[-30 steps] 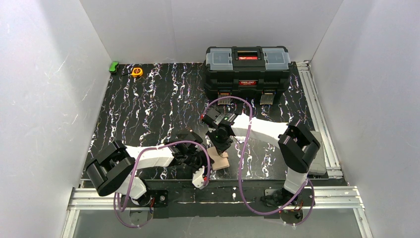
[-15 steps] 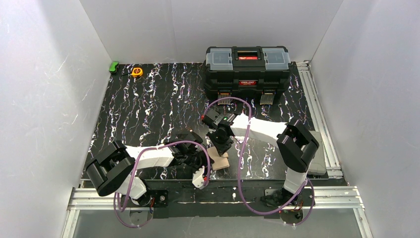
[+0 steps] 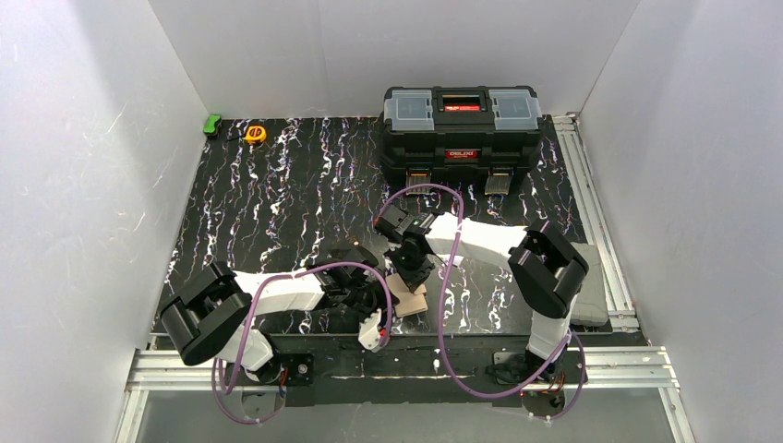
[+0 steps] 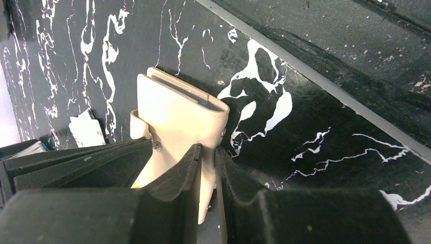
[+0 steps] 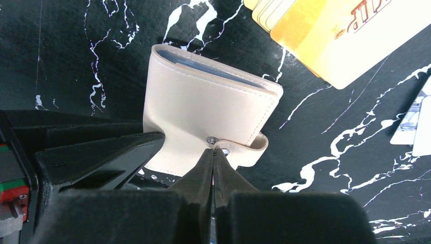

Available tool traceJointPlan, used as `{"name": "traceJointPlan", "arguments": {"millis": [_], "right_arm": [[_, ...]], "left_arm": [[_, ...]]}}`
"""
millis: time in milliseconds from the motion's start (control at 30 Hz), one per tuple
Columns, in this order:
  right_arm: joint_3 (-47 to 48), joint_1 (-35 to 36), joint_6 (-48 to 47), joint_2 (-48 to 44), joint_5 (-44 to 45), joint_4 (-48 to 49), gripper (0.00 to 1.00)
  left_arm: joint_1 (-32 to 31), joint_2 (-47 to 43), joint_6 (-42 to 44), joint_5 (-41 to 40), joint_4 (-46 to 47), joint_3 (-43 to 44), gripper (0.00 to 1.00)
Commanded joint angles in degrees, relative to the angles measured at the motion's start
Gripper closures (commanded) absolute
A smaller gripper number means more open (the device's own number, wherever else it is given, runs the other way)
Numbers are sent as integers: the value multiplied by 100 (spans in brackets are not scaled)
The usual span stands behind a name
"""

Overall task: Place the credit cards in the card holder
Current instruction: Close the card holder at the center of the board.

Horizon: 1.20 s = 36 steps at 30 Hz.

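Note:
The cream card holder [image 3: 409,299] lies folded shut near the table's front edge, with pale blue showing inside its fold [image 5: 203,63]. My left gripper [image 4: 207,165] is shut on one edge of the card holder [image 4: 178,112]. My right gripper [image 5: 212,152] is shut, its tips pinching the end of the unsnapped snap tab [image 5: 246,150] beside the bare stud. An orange card [image 5: 315,30] lies on a fanned stack of pale cards just beyond the holder [image 5: 213,109]. The black card is not in view. In the top view both grippers, left [image 3: 380,303] and right [image 3: 413,274], meet at the holder.
A big black toolbox [image 3: 462,129] stands at the back. A yellow tape measure [image 3: 255,134] and a green object [image 3: 212,124] sit at the back left corner. A white card [image 5: 412,133] lies right of the holder. A grey pad [image 3: 591,277] lies at the right edge.
The right arm's elbow and wrist have shifted slightly left. The left arm and the card holder stay where they were.

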Motion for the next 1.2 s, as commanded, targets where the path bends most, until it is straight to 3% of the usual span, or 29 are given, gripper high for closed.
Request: {"name": "traceJointPlan", "arguments": {"millis": [0,1167], "right_arm": [[139,-3,48,-247,108,-11,98],[218,0,-83,176,-266,188,99]], "left_arm": [[37,161,-209,-516,-811,-222,87],[37,137,-227,-534,-680,-310,87]]}}
